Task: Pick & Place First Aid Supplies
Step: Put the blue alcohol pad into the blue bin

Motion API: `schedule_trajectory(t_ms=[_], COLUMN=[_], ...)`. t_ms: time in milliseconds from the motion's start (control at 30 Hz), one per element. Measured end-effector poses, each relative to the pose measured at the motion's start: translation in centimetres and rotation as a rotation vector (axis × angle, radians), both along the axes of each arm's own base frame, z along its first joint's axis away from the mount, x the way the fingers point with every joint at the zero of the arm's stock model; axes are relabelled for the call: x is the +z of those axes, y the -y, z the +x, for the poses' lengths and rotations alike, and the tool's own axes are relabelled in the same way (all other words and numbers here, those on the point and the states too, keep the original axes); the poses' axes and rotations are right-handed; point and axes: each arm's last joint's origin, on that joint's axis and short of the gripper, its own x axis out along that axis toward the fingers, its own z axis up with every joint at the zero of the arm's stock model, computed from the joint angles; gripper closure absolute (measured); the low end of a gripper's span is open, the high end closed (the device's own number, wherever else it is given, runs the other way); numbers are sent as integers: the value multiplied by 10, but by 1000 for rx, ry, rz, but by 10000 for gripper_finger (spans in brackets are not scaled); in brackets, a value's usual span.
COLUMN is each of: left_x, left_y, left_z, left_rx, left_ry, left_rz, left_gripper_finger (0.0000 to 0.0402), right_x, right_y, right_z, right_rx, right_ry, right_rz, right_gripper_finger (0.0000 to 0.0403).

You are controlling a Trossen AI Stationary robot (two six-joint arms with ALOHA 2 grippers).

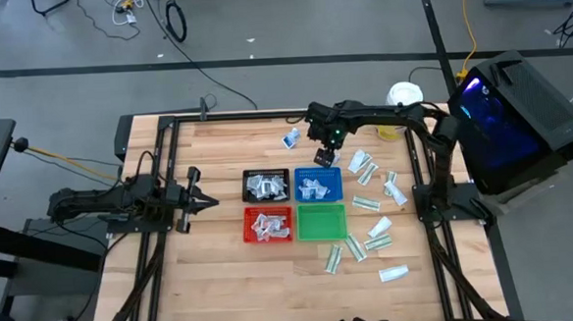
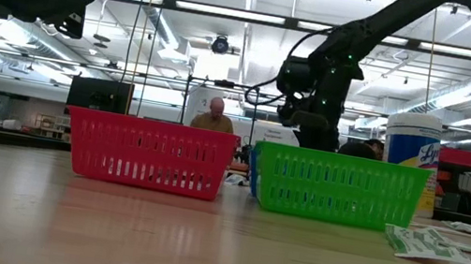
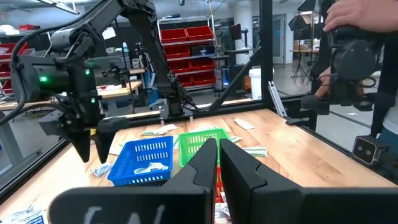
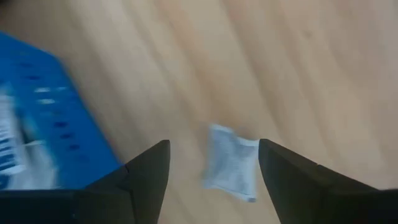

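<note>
My right gripper (image 1: pixel 325 157) (image 4: pixel 212 144) hangs open over the wood just beyond the blue tray (image 1: pixel 317 184), fingers pointing down. In the right wrist view a small white packet with bluish print (image 4: pixel 231 163) lies flat on the table below the gap between the fingers, apart from both. Another white-and-blue packet (image 1: pixel 291 139) lies farther back. Several white-and-green packets (image 1: pixel 367 203) are scattered at the table's right. My left gripper (image 1: pixel 205 199) (image 3: pixel 217 168) rests shut and level at the table's left, holding nothing.
Four mesh trays stand in a block mid-table: black (image 1: pixel 266 185), blue, red (image 1: pixel 268 223) and green (image 1: pixel 321 221); the first three hold packets. A white jar (image 1: pixel 404 97) stands at the far right. A person's hand (image 3: pixel 354 18) shows beyond the table.
</note>
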Motion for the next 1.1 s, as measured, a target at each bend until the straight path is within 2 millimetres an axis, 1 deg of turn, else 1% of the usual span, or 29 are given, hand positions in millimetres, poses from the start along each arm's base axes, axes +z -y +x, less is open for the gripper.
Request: schedule_trajectory(t_ms=[200, 467, 600, 733, 1100], left_x=[0, 0, 0, 0, 0], left_y=[0, 0, 0, 0, 0], left_z=[0, 0, 0, 0, 0], left_rx=[0, 0, 0, 0, 0], left_ry=[0, 0, 0, 0, 0], left_rz=[0, 0, 0, 0, 0], left_gripper_finger=[376, 376, 376, 376, 376], right_x=[-6, -20, -21, -21, -21], right_y=[6, 6, 4, 4, 3], right_z=[-4, -3, -1, -1, -1], right_rx=[-32, -27, -22, -25, -51], right_ry=[-34, -88, -113, -110, -87], right_rz=[7, 21, -15, -7, 21], right_gripper_finger=[156, 156, 156, 154, 109])
